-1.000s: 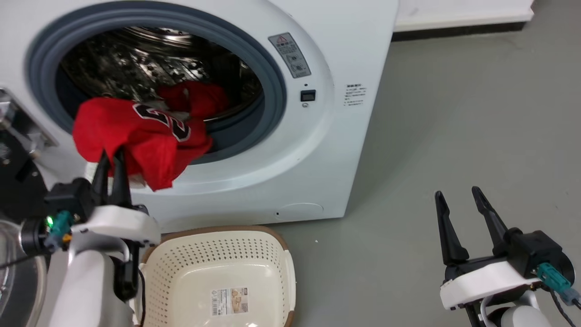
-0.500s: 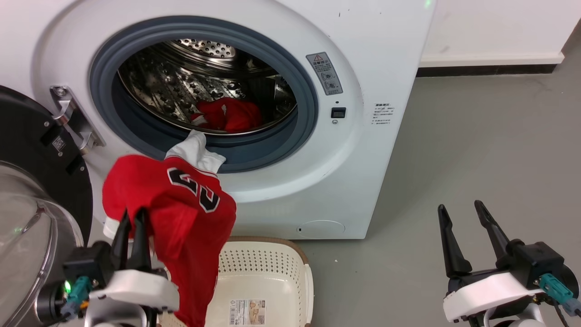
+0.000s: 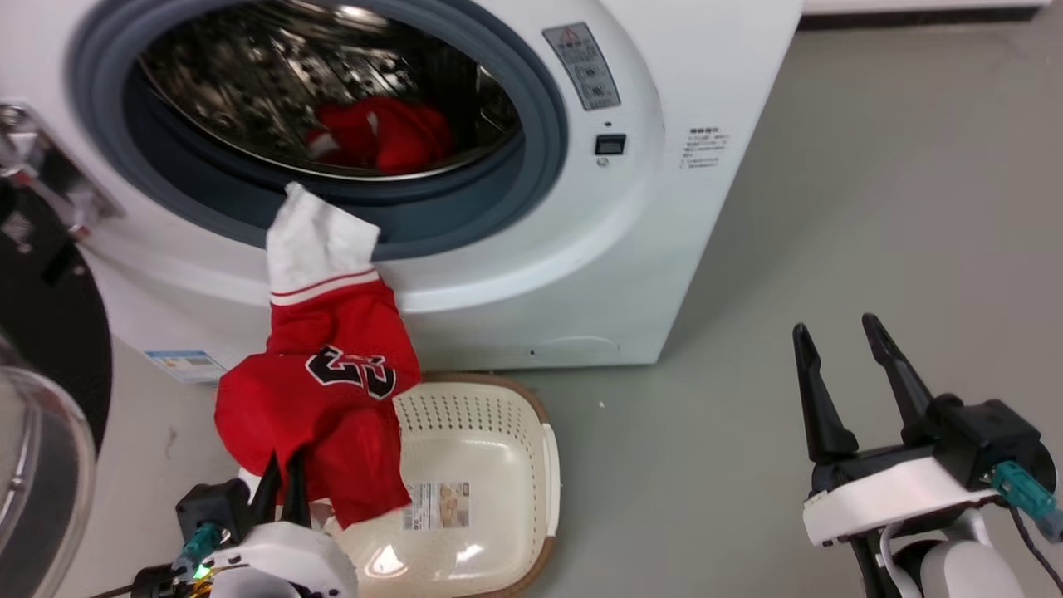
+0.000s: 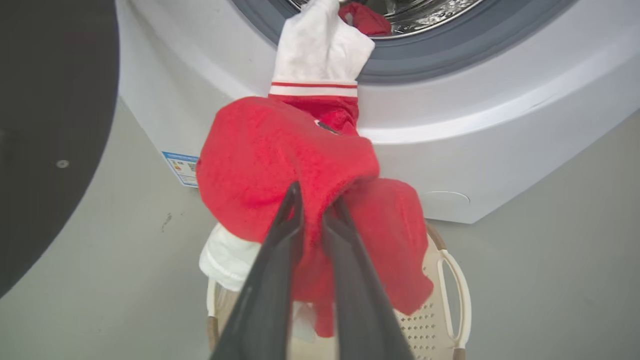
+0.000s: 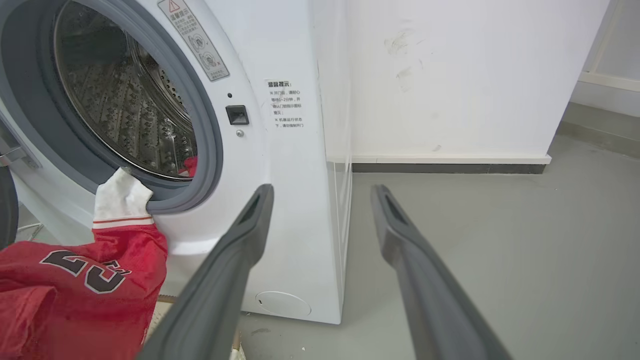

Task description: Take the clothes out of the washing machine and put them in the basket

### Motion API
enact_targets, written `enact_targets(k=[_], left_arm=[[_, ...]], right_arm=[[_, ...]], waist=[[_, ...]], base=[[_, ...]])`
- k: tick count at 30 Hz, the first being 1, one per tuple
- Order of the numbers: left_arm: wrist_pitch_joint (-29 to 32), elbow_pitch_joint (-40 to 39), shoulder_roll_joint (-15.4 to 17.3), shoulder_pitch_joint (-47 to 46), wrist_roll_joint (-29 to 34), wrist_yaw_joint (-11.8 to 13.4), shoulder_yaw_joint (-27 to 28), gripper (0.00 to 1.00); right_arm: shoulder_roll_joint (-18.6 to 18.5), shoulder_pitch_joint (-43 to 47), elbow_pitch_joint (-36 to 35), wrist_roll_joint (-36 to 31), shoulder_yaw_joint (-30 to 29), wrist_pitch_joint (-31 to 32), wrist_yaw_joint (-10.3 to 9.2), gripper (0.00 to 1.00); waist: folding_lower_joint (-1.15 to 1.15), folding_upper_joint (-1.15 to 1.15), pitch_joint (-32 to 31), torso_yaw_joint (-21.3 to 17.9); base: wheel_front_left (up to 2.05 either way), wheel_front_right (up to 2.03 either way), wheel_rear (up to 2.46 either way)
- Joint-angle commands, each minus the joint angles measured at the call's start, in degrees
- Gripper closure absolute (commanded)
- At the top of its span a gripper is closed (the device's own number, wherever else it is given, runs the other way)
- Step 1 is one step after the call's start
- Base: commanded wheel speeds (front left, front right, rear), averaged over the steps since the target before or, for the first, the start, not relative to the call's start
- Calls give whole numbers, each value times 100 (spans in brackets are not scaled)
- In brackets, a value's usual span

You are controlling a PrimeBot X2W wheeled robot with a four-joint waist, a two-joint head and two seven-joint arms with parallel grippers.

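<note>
A red jersey (image 3: 320, 407) of mesh-like sports fabric hangs down the front of the white washing machine (image 3: 681, 216). It carries a black number edged in white, and a white cloth part (image 3: 311, 241) joins it at a band of red-and-white striped trim. The tip of that white part lies on the grey rubber ring (image 3: 465, 208) at the bottom of the porthole, so the garment is partly out of the machine. The red body sags below it, bunched into folds. Its lower edge drapes over the left side of the basket (image 3: 498, 432), which stands on the grey floor (image 3: 830, 208) just in front of the machine. In the left wrist view a white hem (image 4: 227, 257) peeks out under the red folds. A second red garment (image 3: 382, 137) lies deep in the perforated steel drum (image 3: 249, 75). The basket is cream, perforated and brown-rimmed, and a paper label (image 3: 438, 507) shows on its bottom beside the hanging cloth.

The left end effector (image 4: 316, 197) has its two dark fingers drawn nearly together, pinching a fold of the red jersey above the basket's left end, with the fingertips buried in the fabric. The right end effector (image 3: 835, 325) hangs well to the right over bare floor, fingers spread wide, touching nothing. The black-rimmed door (image 3: 50, 349) stands open at the far left
</note>
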Motion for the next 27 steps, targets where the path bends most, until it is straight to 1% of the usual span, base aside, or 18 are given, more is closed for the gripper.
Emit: enact_targets(k=[1,5,10,16,17,24,27], left_arm=[[-104,315,-26,-248,-55,-47,7,100],[-244,1177,-40,-696,-130,-132,-3,100],[-386,2157,2,-1296,-171,-178,27,100],[-502,3151,70,-2116,-212,-180,82,100],[-502,3151,70,-2116,-212,-180,82,100],[-560,4115,284,-3007,-233,-200,161,100],[-570,4438,348,-3301,-259,-158,218,100]], right_arm=[[-4,-159,-3,10,17,-37,-4,0],[-4,-359,26,59,15,-111,-4,0],[-4,-617,63,104,49,-211,-5,0],[-3,-946,86,166,78,-328,-4,0],[-3,-946,86,166,78,-328,-4,0],[-2,-1300,48,244,251,-464,-4,0],[-2,-1409,30,252,312,-508,-4,0]], waist=[[-1,0,422,-249],[-1,0,835,-439],[-1,0,1370,-647],[-1,0,2046,-803],[-1,0,2046,-803],[-1,0,2804,-1032],[-1,0,3100,-1125]], base=[[0,0,0],[0,0,0],[0,0,0],[0,0,0],[0,0,0],[0,0,0],[0,0,0]])
